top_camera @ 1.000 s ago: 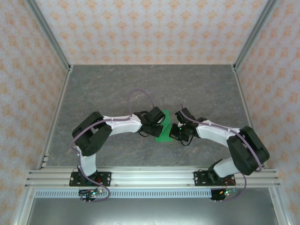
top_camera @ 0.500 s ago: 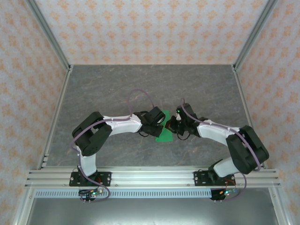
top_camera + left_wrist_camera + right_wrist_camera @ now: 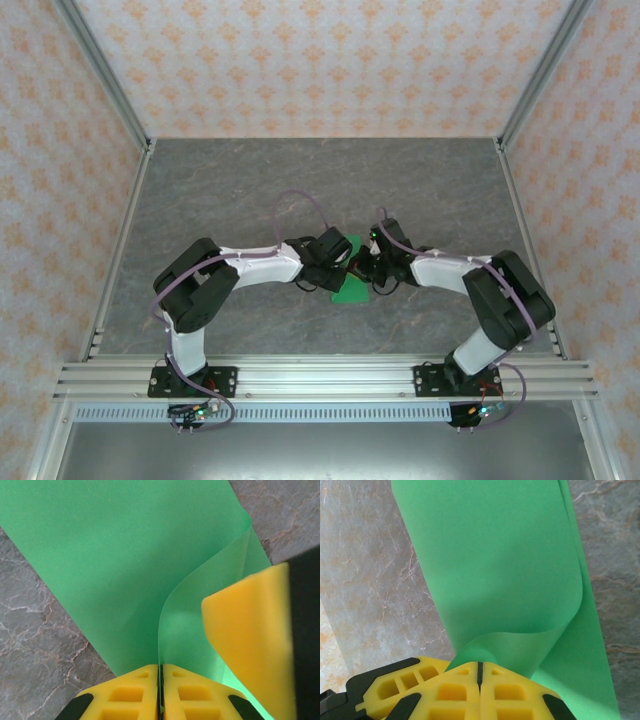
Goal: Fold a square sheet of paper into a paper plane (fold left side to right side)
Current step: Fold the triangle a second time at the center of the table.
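The square sheet of paper (image 3: pixel 351 290) is bright green and lies on the grey table between my two grippers. In the left wrist view the sheet (image 3: pixel 115 570) has one side lifted and curling over, and my left gripper (image 3: pixel 161 672) is shut on that raised edge. My right gripper (image 3: pixel 480 667) is shut, its yellow tips against the curled flap of the sheet (image 3: pixel 495 565); no paper shows in its slit. One of its fingers (image 3: pixel 250 645) hangs over the paper close to the left gripper. From above, the left gripper (image 3: pixel 343 266) and right gripper (image 3: pixel 368 272) nearly meet over the sheet.
The marbled grey table (image 3: pixel 250 190) stretches back to patterned walls with aluminium posts at the corners. A metal rail (image 3: pixel 320 375) carrying both arm bases runs along the near edge. Both arms bend inward towards the table's middle.
My right gripper has moved left and slightly back, closing in on the sheet and the left gripper, and its elbow has swung inward. The left arm has stayed put.
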You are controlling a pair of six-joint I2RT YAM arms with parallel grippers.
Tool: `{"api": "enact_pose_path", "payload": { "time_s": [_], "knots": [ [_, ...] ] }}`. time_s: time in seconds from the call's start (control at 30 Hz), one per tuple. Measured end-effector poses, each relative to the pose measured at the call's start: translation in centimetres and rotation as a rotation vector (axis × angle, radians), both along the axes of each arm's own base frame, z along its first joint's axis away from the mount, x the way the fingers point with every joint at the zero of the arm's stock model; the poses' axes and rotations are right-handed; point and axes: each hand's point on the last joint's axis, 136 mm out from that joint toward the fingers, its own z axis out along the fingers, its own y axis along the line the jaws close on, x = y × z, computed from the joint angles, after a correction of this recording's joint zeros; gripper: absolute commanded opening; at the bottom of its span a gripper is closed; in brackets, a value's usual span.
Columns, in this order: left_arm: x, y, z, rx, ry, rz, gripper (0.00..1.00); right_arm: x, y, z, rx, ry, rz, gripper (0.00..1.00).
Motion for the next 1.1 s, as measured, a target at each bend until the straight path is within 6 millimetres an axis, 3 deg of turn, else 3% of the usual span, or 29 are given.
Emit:
{"api": "enact_pose_path", "payload": {
  "time_s": [0.73,1.1],
  "knots": [
    [0.0,0.0,0.0,0.000,0.000,-0.001,0.11,-0.7,-1.2,-1.7,-0.103,0.028,0.041,0.00],
    [-0.1,-0.1,0.0,-0.003,0.002,-0.002,0.20,-0.7,-1.3,-2.0,-0.130,0.034,0.055,0.00]
  ]
}}
